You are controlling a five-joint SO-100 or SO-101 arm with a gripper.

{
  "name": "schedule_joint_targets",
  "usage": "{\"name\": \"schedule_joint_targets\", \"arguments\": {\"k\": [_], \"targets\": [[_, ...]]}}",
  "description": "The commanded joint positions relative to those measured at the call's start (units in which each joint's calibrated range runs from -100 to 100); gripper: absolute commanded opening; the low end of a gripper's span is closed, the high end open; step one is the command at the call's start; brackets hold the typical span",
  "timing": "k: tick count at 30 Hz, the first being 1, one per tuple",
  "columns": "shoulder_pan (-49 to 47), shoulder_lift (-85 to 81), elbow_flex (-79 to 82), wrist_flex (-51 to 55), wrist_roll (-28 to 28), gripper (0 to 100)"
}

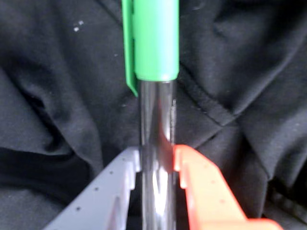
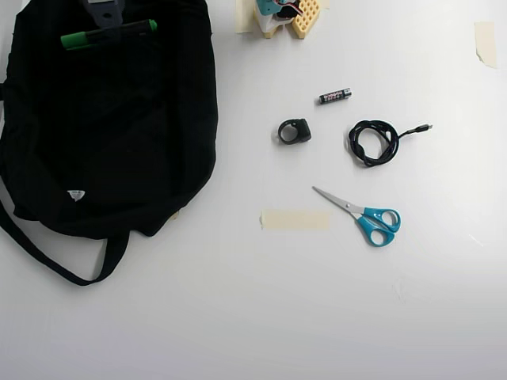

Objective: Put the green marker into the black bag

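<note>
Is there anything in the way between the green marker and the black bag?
Nothing visible. The tool grips the green marker by its dark barrel, and the wrist view shows only the black bag behind it. In the overhead view the marker lies over the bag's top end.

**What the two views keep from you**

In the wrist view, your green marker (image 1: pixel 156 96) runs off both the top and bottom edges, so you see neither end of it; the cap is soft and blurred. The gripper (image 1: pixel 157 165) shows only its two fingertips at lower centre, the rest cut off by the bottom edge.

In the overhead view, the gripper (image 2: pixel 105 30) is a small grey shape cropped by the top edge at upper left, too small for you to read the jaws. The black bag (image 2: pixel 119 127) is clipped by the left and top edges. Print on the battery (image 2: pixel 335 96) is too small to read.
</note>
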Motion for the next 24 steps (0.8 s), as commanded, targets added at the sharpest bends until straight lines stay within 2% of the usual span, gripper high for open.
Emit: {"name": "schedule_joint_targets", "arguments": {"k": [1,3,4,13,17,19,24], "targets": [[0.31,-0.55,-1.03,-0.72,-0.11,4],[0.09,-0.55,-1.03,-0.72,-0.11,17],[-0.06,-0.55,-1.03,-0.72,-0.11,19],[-0.29,-0.55,-1.03,-0.72,-0.11,20],[-0.36,-0.63,-1.12,-0.29,-0.06,18],[-0.59,-0.71,-1.21,-0.21,-0.06,2],[-6.42,-1.79,-1.57,1.69,0.15,2]]}}
